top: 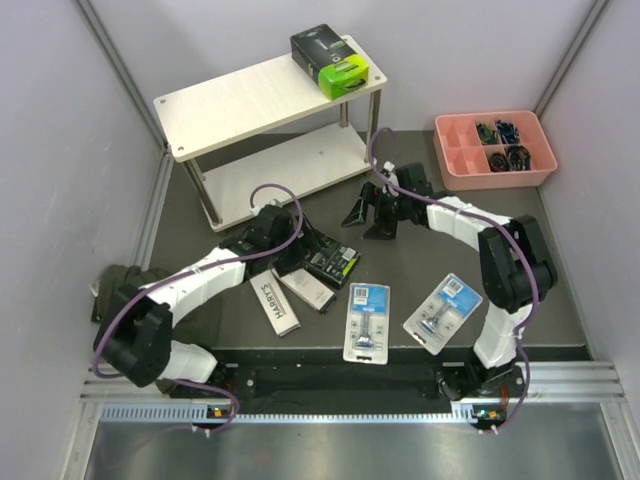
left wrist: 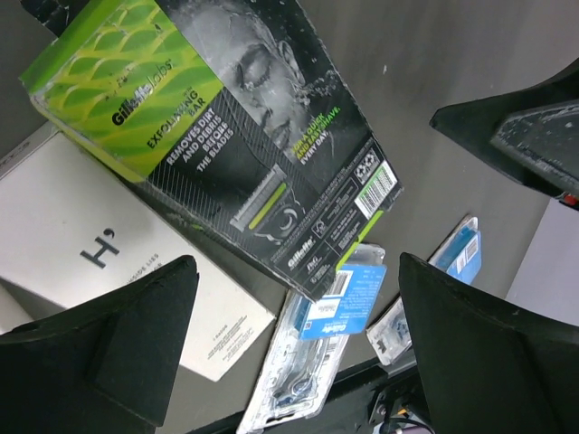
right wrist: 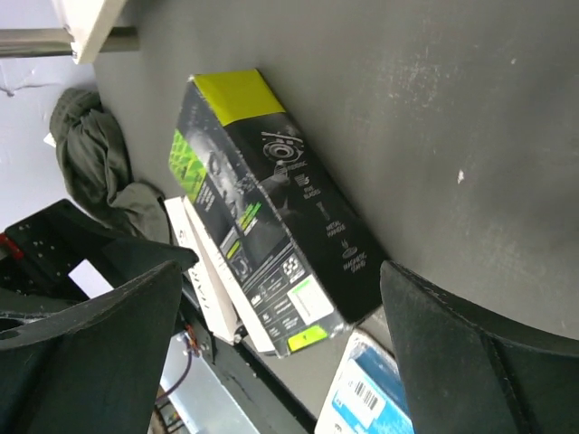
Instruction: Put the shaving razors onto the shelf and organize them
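The pale wood shelf [top: 240, 100] stands at the back left, with one black and lime-green razor pack [top: 330, 60] on its top board's right corner. The second black-green pack [top: 333, 262] lies on the dark mat, beside two white Harry's boxes [top: 280, 305]. Two clear blister packs with blue cards [top: 367, 320] [top: 442, 310] lie near the front. My left gripper [top: 298, 252] is open and empty, hovering over the black-green pack [left wrist: 253, 136] and a Harry's box [left wrist: 99, 253]. My right gripper [top: 375, 213] is open and empty above the mat, looking towards that pack [right wrist: 262, 235].
A pink compartment tray [top: 455, 170] with small dark items stands at the back right. A dark green cloth [top: 120, 282] lies by the left wall. The shelf's lower board [top: 290, 170] sits just behind both grippers. Grey walls close in the sides.
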{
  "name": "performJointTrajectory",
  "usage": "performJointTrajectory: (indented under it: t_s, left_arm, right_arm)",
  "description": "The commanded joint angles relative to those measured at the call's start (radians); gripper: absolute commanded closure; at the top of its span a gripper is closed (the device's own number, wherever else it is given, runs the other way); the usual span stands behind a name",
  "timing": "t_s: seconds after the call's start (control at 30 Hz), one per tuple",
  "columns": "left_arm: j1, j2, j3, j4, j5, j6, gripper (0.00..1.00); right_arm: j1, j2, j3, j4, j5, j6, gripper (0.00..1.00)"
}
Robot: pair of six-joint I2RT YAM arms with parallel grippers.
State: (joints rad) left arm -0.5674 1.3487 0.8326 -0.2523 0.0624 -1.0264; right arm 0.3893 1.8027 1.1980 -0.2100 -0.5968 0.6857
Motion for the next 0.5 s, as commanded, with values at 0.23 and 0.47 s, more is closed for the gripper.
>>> performJointTrajectory:
  t_s: [0.23,0.47]
  left_arm:
    - [0.018,0.121,0.03,0.166,0.054,-0.032,0.06]
    - [0.018,0.227,0.072,0.199,0.112,-0.017,0.1]
  right_arm:
    - [0.097,0.124,0.038,0.123,-0.041,0.029,0.19]
    - [0.114,0.067,-0.087,0.169,-0.072,0.046,0.29]
